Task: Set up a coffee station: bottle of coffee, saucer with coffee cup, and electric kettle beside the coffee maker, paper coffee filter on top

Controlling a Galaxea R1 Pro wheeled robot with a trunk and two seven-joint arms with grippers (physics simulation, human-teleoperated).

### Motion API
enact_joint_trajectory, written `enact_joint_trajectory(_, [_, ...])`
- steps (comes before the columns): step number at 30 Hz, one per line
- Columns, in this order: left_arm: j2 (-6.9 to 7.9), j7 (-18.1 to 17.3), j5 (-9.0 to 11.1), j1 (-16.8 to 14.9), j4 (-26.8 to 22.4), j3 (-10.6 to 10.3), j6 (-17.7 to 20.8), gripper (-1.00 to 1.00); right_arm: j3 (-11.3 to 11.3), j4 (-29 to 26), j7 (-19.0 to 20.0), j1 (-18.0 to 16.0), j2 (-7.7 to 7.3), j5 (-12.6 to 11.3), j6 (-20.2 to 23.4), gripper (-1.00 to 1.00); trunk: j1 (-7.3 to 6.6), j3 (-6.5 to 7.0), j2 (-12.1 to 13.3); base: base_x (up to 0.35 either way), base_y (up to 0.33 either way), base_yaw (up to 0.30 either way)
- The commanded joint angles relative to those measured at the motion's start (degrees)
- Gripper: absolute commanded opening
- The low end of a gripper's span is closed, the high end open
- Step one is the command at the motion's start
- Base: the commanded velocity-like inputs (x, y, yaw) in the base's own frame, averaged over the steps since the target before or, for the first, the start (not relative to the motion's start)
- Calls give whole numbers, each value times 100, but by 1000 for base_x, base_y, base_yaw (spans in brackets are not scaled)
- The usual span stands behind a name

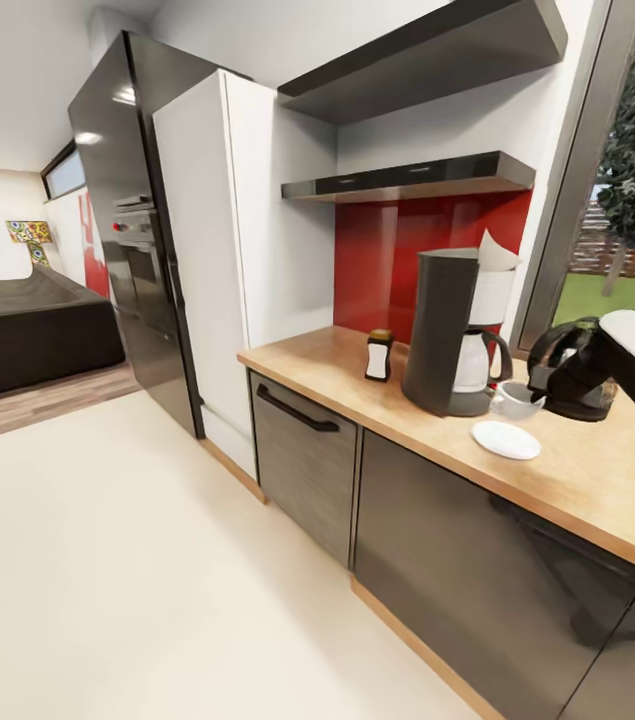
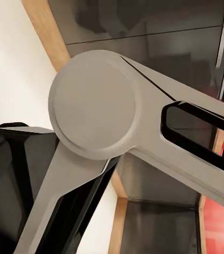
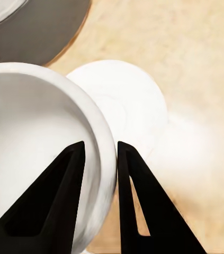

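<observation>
The coffee cup (image 3: 37, 153) hangs above the kitchen countertop (image 1: 597, 480), its rim pinched between the nearly closed fingers of the right gripper (image 3: 100, 159). The saucer (image 1: 505, 439) lies just beside it, before the coffee maker (image 1: 452, 335); the left gripper's jaws cannot be told.

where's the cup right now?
Head view: the cup is at the right, pinched by its rim in the right end effector, beside the coffee maker base and just behind the saucer.
</observation>
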Motion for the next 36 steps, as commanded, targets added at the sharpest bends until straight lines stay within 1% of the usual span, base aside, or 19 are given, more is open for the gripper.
enact_joint_trajectory(1, [2, -15, 43, -3, -2, -48, 18, 100, 57, -7, -49, -10, -9, -83, 5, -100, 2, -7, -3, 213, 0, 0])
enact_joint_trajectory(3, [2, -15, 43, -3, -2, -48, 18, 100, 136, -6, -49, -10, -9, -169, 5, -100, 2, -7, -3, 115, 0, 0])
enact_joint_trajectory(6, [3, -15, 43, -3, -4, -48, 18, 100, 177, -6, -49, -10, -9, -211, 5, -100, 2, -7, -3, 48, 0, 0])
enact_joint_trajectory(17, [9, -15, 43, -3, -6, -48, 16, 100, 186, 70, -55, -6, -17, -231, -1, -100, 2, -7, -3, 84, -15, 0])
enact_joint_trajectory(19, [10, -15, 43, -3, -8, -48, 12, 100, 190, 262, -57, -2, -17, -231, -1, -100, 2, -7, -3, 97, -76, 0])
enact_joint_trajectory(23, [10, -15, 43, -3, -6, -48, 10, 100, 191, 474, -57, 0, -17, -231, -2, -100, 2, -7, -3, 36, -30, 0])
enact_joint_trajectory(36, [10, -15, 43, -3, -2, -48, -4, 100, 193, 546, -57, 24, -12, -231, 4, -100, 2, -7, -3, 34, -52, 0])
